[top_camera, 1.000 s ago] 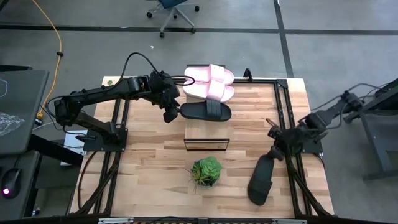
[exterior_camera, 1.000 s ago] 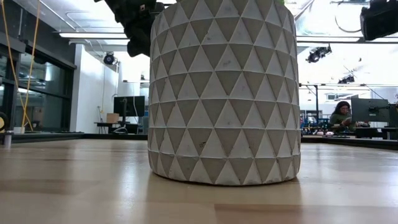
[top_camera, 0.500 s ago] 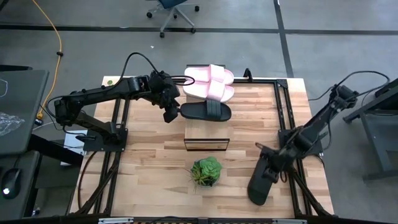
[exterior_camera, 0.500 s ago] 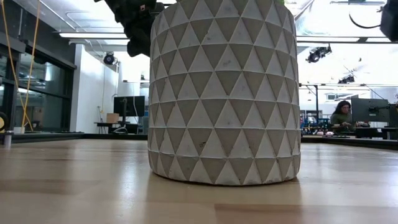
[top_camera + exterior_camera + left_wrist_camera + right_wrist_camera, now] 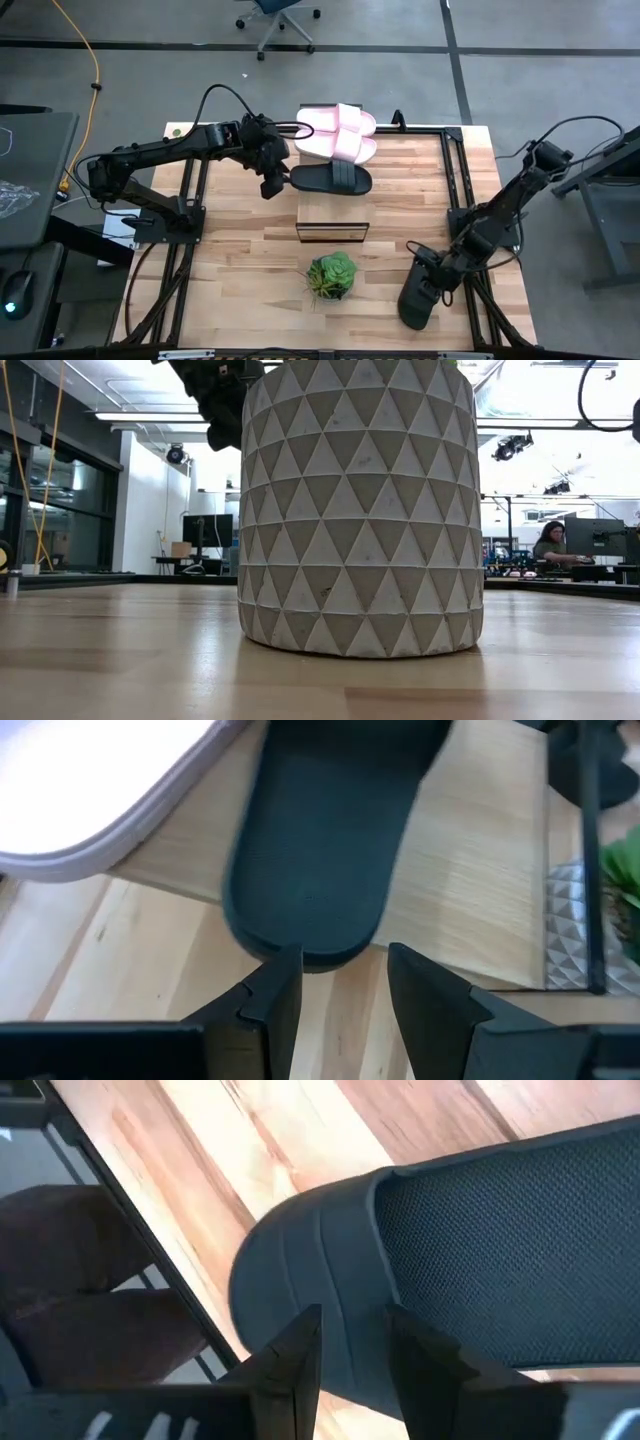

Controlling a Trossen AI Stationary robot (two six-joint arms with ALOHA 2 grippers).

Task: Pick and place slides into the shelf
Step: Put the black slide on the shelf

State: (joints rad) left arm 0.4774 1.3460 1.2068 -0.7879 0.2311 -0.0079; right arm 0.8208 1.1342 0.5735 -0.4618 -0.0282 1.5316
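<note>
Right gripper (image 5: 432, 275) low over the black slide (image 5: 420, 290) near the table's right front corner; fingers (image 5: 290, 1360) parted, both over the slide's strap, nothing clamped yet. That slide lies flat on the table (image 5: 250, 250), close to the right edge, toe end pointing toward the front edge.

Left gripper (image 5: 272, 185) at the left end of the second black slide (image 5: 332, 178), which lies across the middle of the shelf (image 5: 333, 215). Wrist view: fingers (image 5: 275, 995) spread apart just off the slide's heel end (image 5: 320, 870), not gripping it.

Two pink slides (image 5: 338, 133) stacked side by side at the table's back edge, just behind the black one on the shelf.

Shelf runs front to back at mid-table. Green plant (image 5: 331, 275) in a patterned pot (image 5: 360, 510) just in front of the shelf's front end, between shelf and front edge.
</note>
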